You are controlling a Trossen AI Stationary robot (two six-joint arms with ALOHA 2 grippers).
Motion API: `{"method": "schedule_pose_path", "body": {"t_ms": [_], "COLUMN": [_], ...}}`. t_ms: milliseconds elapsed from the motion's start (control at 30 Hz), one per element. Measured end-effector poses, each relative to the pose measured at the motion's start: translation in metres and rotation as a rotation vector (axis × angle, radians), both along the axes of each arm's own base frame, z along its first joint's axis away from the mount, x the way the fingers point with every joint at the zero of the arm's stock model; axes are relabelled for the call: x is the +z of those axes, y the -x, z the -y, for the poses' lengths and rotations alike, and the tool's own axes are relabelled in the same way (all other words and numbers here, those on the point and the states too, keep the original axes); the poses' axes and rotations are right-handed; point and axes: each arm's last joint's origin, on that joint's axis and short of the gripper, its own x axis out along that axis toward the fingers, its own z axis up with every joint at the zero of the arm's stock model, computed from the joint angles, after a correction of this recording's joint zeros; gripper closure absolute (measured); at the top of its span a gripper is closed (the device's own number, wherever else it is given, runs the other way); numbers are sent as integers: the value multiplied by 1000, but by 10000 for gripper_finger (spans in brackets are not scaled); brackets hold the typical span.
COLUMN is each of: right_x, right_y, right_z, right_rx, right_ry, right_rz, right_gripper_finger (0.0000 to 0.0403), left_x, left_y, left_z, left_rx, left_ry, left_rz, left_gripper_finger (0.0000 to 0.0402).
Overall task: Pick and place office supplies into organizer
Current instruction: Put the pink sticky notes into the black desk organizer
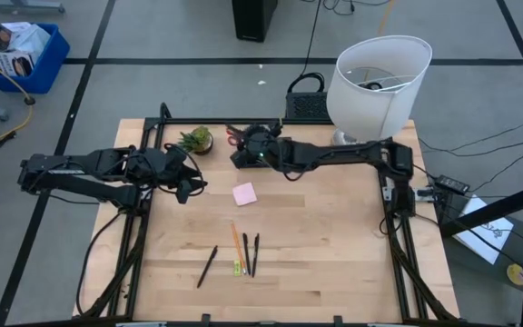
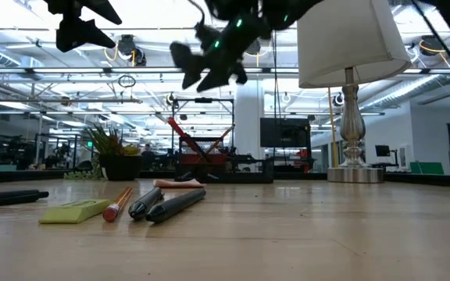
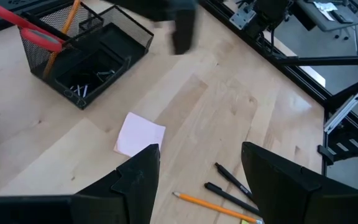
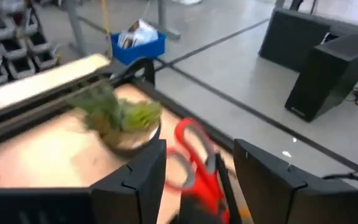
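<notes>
Organizer (image 3: 86,59): dark mesh tray at the far middle of the table, between the plant and the lamp base; small metal bits lie in its low compartment.
Scissors (image 4: 197,165): red handles stick up out of the organizer's taller end, an orange pencil (image 3: 64,31) leaning beside them.
Right gripper (image 4: 194,177): hangs just over the organizer, fingers spread, the red handles showing in the gap between them; no contact can be made out.
Sticky-note pad (image 1: 244,193): pink square flat on the wood, nearer than the organizer, mid-table.
Left gripper (image 3: 197,180): hovers above the table left of the pad, fingers spread and empty, the pad just beyond their tips.
Pens and pencil: two black pens (image 1: 251,253) and an orange pencil (image 1: 236,239) lie close together toward the near edge, a yellow-green piece (image 2: 75,211) by them; another black pen (image 1: 207,266) lies apart to their left.
Plant (image 1: 197,139): small pot, left of the organizer.
Lamp (image 1: 378,82): white shade at the far right.
</notes>
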Motion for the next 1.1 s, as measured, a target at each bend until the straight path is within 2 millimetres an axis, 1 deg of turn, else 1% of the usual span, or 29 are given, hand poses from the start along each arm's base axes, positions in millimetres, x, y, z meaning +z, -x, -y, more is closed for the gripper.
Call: {"method": "schedule_pose_path", "body": {"t_ms": [133,267,367,433,500,567,633,700,733,833,900,967,1100], "right_x": [19,29,29,25,13,-1,-19,-31,-35,-47,-58,-68,-95], "right_y": [14,28,30,28,17,12,6,3,4,-2,-3,-9,-11], "right_z": [-27,-50,-67,-82,-98,-111,-123,-133,-136,-143,-144,-145,-142], "right_rx": [62,64,157,273,429,572,689,760,782,802,785,783,754], "right_ry": [-53,-142,-192,-187,-140,-84,-27,21,31,74,108,139,176], "right_rz": [-42,-62,-93,-141,-189,-274,-360,-419,-452,-468,-515,-522,-640], "right_gripper_finger": [223,223,223,222,222,222,222,222,222,222,222,222,222], "left_x": [0,0,0,0,0,0,0,0,0,0,0,0,-1], "left_y": [0,0,0,0,0,0,0,0,0,0,0,0,0], "left_z": [0,0,-1,-1,-2,-1,-1,-1,0,0,0,0,1], "left_rx": [-8,-32,-32,-18,-15,-15,-19,-29,-36,-39,-35,-30,-46], "left_ry": [-11,-52,-71,-75,-76,-74,-55,-46,-44,-40,-35,-20,-9], "left_rz": [-2,-5,-7,-8,-8,-8,-7,-8,-9,-8,-8,-6,-10], "left_gripper_finger": [169,169,169,169,169,169,169,169,169,169,169,169,169]}}
